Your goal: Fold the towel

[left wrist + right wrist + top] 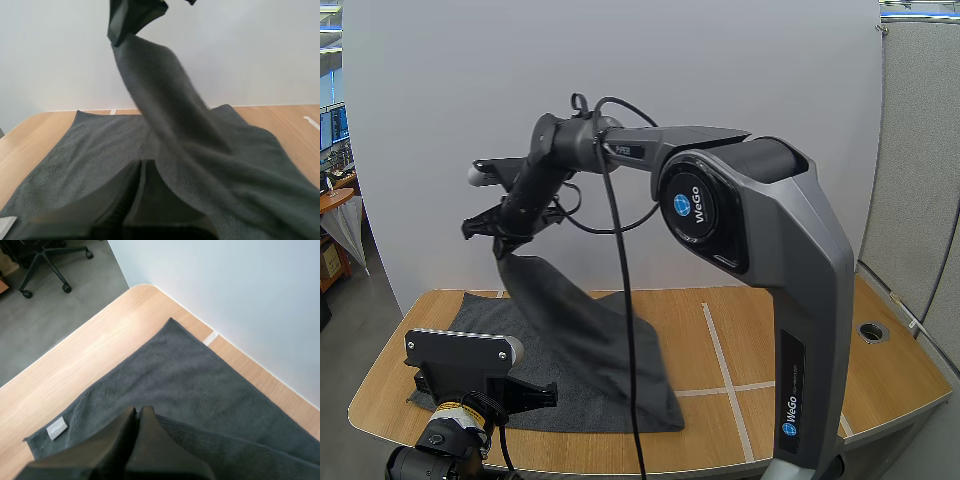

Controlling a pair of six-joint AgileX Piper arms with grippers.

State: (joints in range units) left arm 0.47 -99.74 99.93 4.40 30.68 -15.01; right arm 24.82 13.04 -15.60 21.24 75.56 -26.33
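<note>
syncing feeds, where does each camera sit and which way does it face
High view: behind and above the bases, facing forward-down over the table; both arms.
Left wrist view: low, facing across the towel; left gripper shut.
Right wrist view: raised, facing down; right gripper holding towel.
All three share the towel.

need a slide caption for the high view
Right gripper holds one end of the grey towel high above the table; left gripper sits low over its near edge
</note>
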